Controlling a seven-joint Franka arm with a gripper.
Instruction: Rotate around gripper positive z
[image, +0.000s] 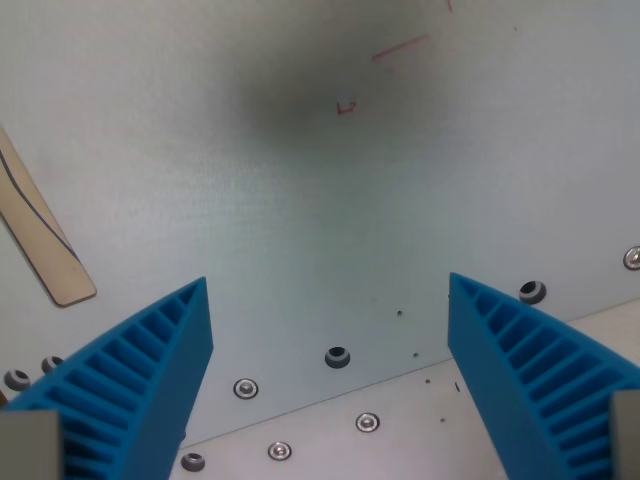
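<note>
Gripper (330, 320): two blue ribbed fingers (130, 390), spread wide apart, nothing between them, hanging above pale grey metal plate.

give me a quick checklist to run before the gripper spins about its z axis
1. Blue ribbed gripper open: ok, the two fingers stand wide apart.
2. Nothing held between the fingers: ok, only the pale grey metal plate shows in the gap.
3. Tan wooden strip apart from the fingers: ok, it lies at the wrist view's left.
4. Screws and bolt holes flush with the plate: cannot tell.
5. Height above the plate: cannot tell.
6. Red marks on the plate: ok, flat, no obstacle.
</note>
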